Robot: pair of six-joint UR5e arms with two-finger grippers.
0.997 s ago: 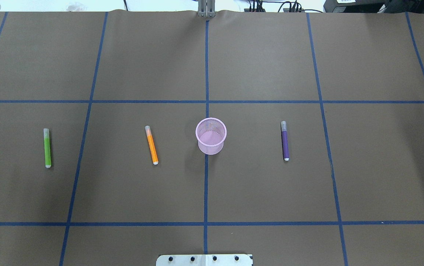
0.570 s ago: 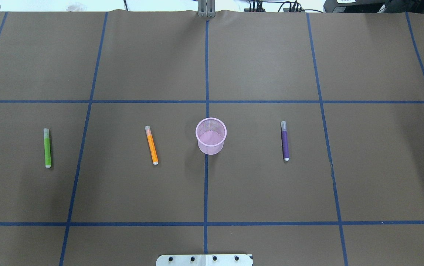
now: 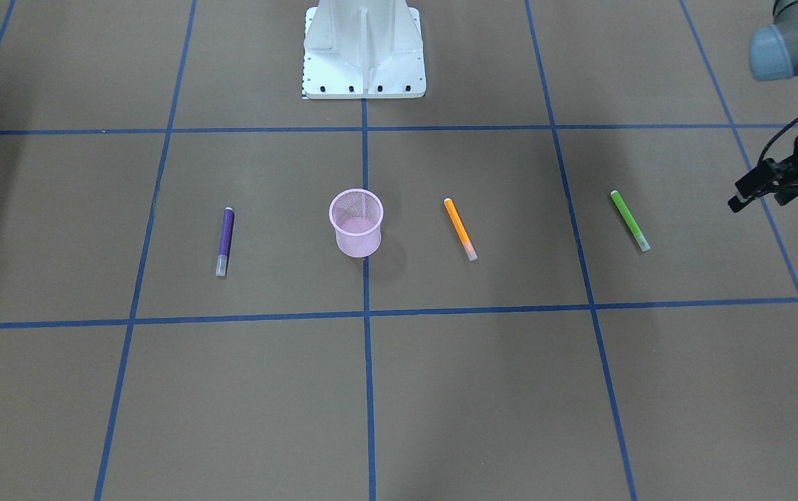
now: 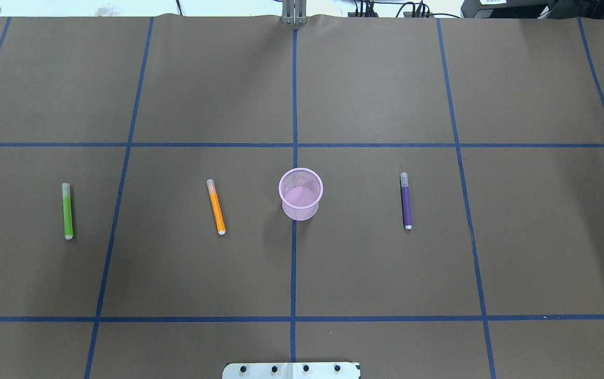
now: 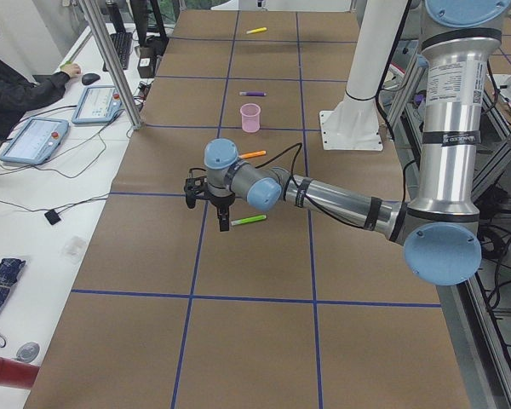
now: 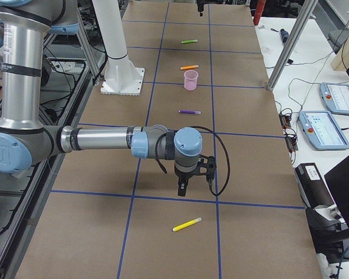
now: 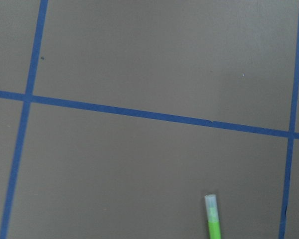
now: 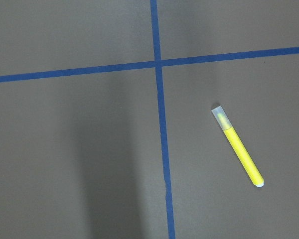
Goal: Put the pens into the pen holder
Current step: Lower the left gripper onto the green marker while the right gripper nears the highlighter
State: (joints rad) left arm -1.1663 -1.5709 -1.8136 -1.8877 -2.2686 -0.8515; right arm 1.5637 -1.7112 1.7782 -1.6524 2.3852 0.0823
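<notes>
The cup (image 4: 300, 192) is standing upright at the middle of the bench (image 4: 386, 263). The near pen (image 4: 216, 206) is lying to its left, the outer pen (image 4: 67, 210) is lying further left, and the third pen (image 4: 406, 200) is lying to its right, all in one row, caps pointing away from the robot. A fourth pen (image 6: 187, 224) is lying well apart, far out to the right

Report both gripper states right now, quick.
Left gripper: jaws open, holding nothing.
Right gripper: shows only in the side view, jaws open, holding nothing.
</notes>
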